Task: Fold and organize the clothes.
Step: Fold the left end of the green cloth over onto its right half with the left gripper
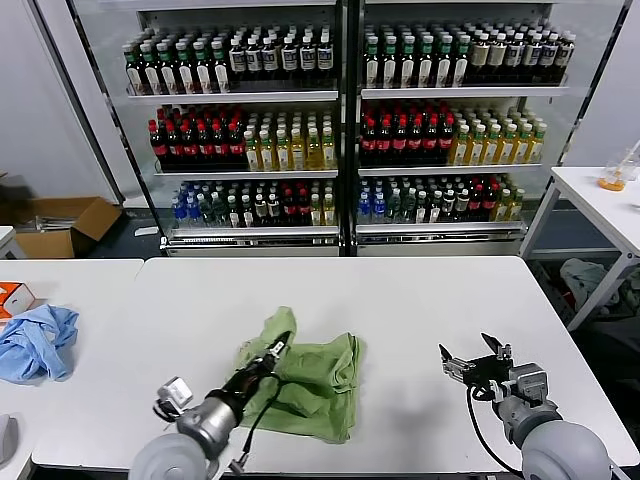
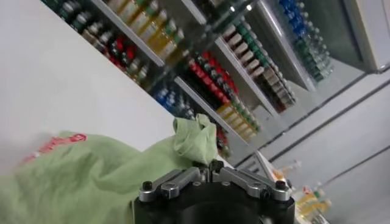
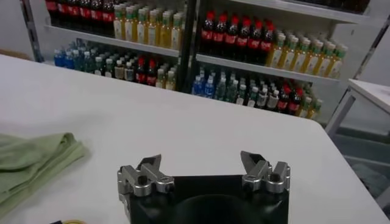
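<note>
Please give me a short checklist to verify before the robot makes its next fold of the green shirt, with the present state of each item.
1. Left hand shut on the polo shirt: ok, a bunch of fabric is pinched.
2. Right hand open, clear of the shirt: ok.
3. Shirt fully on the table: not ok, one part is lifted.
4. Shirt spread flat: not ok, it is crumpled.
5. Blue cloth away from the shirt: ok.
6. Collar and buttons position: cannot tell.

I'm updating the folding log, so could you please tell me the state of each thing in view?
Green polo shirt: crumpled on the white table, one part lifted.
Left claw: shut on the green polo shirt, holding a bunched fold up.
Right claw: open, holding nothing, over the table apart from the shirt.
Light blue cloth: crumpled, untouched, on the adjoining table.
</note>
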Tool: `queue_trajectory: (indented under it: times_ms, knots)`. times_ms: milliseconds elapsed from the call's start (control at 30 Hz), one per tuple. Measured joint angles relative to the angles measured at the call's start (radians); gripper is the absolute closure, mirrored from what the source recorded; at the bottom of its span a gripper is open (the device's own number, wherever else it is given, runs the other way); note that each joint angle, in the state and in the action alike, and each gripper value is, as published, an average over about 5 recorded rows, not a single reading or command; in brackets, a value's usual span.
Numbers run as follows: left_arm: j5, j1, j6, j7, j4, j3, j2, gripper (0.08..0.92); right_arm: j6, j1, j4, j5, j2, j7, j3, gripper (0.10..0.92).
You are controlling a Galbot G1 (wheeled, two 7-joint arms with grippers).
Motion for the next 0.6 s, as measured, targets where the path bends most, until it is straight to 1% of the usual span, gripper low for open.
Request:
queue_trajectory:
  times_ms: [133,200,400,600]
  knots:
    - [0.014,-0.038,0.002,0.001,0.036,0.049,-0.015,0.891,0.0,0.001,-0.002,0.0,0.0,-0.001,-0.001,0.203]
    - [0.023,-0.052,0.005,0.003,0.051,0.071,-0.021,0.866,0.001,0.0,-0.004,0.0,0.0,-0.002,-0.001,0.203]
    - [0.062,-0.066,0.022,0.026,0.062,0.124,-0.024,0.702,0.002,-0.002,-0.007,-0.001,0.001,-0.003,-0.002,0.203]
    - [0.097,-0.047,0.032,0.051,0.027,0.141,-0.013,0.529,0.004,0.002,-0.011,-0.003,0.007,-0.004,-0.007,0.203]
